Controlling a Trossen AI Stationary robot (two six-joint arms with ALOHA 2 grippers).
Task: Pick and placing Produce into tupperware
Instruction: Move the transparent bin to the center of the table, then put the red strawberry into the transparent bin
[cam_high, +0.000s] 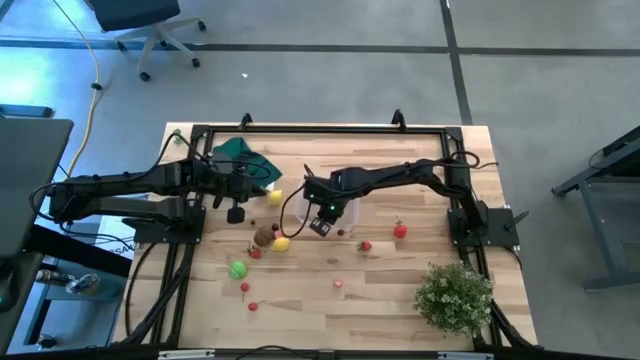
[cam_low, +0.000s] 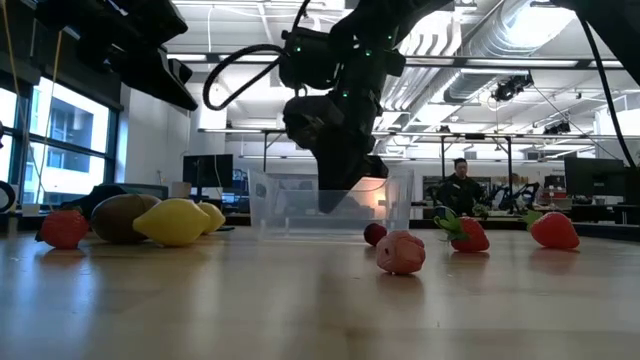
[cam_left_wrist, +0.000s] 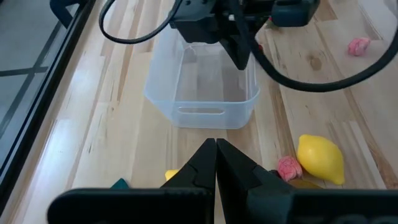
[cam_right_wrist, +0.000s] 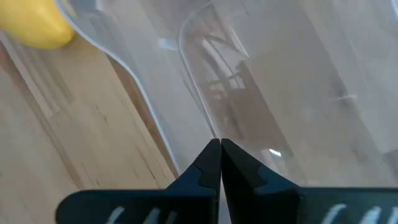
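Closest, the right gripper (cam_right_wrist: 219, 144) is clenched, empty, low over the clear tub; left gripper (cam_left_wrist: 216, 144) clenched, empty.

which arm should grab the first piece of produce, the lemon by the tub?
Left, probably. Its shut pincer hangs free near the lemon and kiwi. The right pincer, also shut, sits low over the empty tupperware, so it would have to back out first.

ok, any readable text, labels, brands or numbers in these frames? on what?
None readable.
tupperware: clear plastic, no label or marking visible.
produce, e.g. the lemon: no stickers or print.
left gripper and right gripper: plain dark fingers, no text.
Monitors in the room behind the table, low view: too small and blurred to read.
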